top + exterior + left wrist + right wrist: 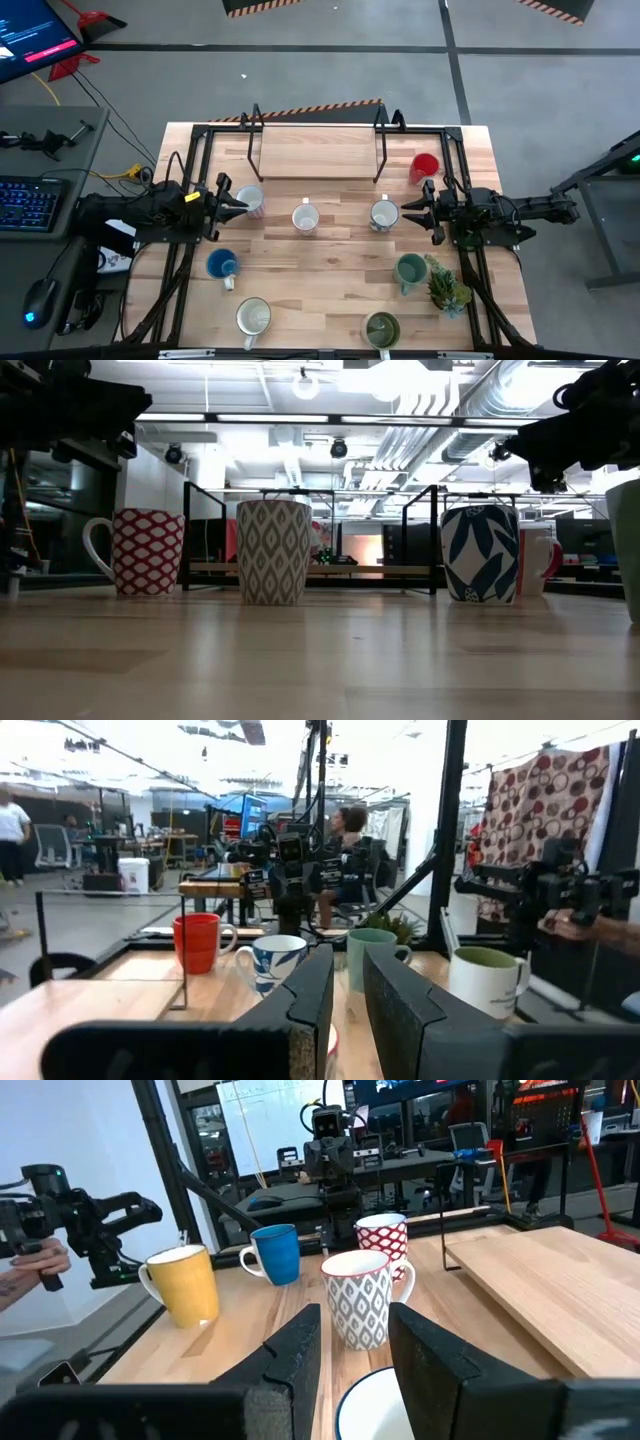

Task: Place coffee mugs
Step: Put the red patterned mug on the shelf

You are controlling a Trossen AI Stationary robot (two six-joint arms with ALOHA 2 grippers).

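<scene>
Parts of both end effectors are cut off in the low view: only dark arm bodies show at its upper corners, and a greenish mug wall is sliced by its edge, so I cannot tell which green mug it is. From above, the left end effector overlaps the rim of the red-diamond mug, hiding where they meet; in its wrist view only a sliver of that mug shows below the fingers, which stand a narrow gap apart with nothing clamped between them. The right end effector sits just beside the leaf-print mug, fingers partly open and gripping nothing, and only an arc of that mug's blue rim shows beneath them.

All eight mugs stand upright on the bench. The red-diamond, grey-diamond and leaf-print mugs form a row in front of the wooden board. The red mug is beside the board's right end. Nearer the bench's front are the blue mug, teal mug, cream mug and olive mug. Seen from above, each shows only its own inner wall. A small pot, hidden under its spiky green plant, stands just beside the teal mug.
</scene>
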